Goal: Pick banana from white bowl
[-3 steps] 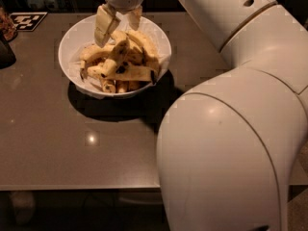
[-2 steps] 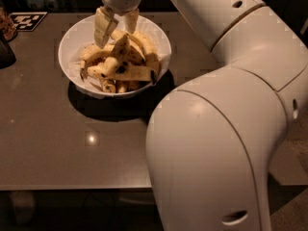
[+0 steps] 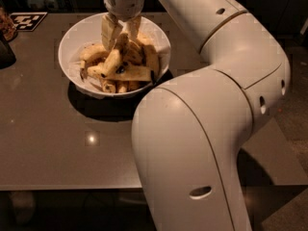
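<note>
The white bowl (image 3: 67, 52) stands at the back of the dark table and holds a pile of several yellow, brown-specked bananas. One banana (image 3: 132, 73) lies across the front of the pile with a small dark oval mark near its middle. My gripper (image 3: 121, 32) hangs at a slight tilt over the back of the pile. Its fingers (image 3: 109, 30) are apart and stand either side of the raised end of another banana (image 3: 115, 57). Nothing is lifted off the pile.
My white arm (image 3: 202, 129) fills the right and the foreground and hides the table there. A black-and-white marker tag (image 3: 26, 20) lies at the back left. A dark object (image 3: 6, 52) stands at the left edge. The table's front edge runs along the bottom left.
The gripper has sunk a little towards the bananas. The arm's large lower link has swung left in view. The bowl and bananas have not moved.
</note>
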Available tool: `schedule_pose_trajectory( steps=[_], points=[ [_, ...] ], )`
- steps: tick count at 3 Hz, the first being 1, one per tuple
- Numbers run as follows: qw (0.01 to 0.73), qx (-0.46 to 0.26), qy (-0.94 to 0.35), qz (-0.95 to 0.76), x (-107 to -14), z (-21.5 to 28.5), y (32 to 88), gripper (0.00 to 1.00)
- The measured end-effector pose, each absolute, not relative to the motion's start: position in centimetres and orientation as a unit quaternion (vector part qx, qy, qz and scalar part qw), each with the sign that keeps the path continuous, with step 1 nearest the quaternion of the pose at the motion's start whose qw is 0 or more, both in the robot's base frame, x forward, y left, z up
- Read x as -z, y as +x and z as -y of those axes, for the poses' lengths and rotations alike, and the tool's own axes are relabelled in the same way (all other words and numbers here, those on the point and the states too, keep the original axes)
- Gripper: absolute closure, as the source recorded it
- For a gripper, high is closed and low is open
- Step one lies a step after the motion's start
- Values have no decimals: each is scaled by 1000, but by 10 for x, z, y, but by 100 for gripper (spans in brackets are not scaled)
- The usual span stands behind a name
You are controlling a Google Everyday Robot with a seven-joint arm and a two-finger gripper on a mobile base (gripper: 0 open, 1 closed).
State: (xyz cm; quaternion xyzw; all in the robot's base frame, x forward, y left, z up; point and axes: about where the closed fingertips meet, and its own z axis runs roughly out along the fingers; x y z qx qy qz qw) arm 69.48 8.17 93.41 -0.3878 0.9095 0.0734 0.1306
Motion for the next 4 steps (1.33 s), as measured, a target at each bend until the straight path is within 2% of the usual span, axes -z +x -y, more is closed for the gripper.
schedule_pose_trajectory(
  steps=[1, 2, 3, 4],
  points=[
    [131, -69, -387, -910, -926, -78, 701, 59],
    [133, -70, -387, -910, -928, -80, 703, 83],
    [151, -75, -400, -901, -934, -81, 702, 100],
    [164, -104, -428, -883, -950, -83, 686, 100]
  ],
)
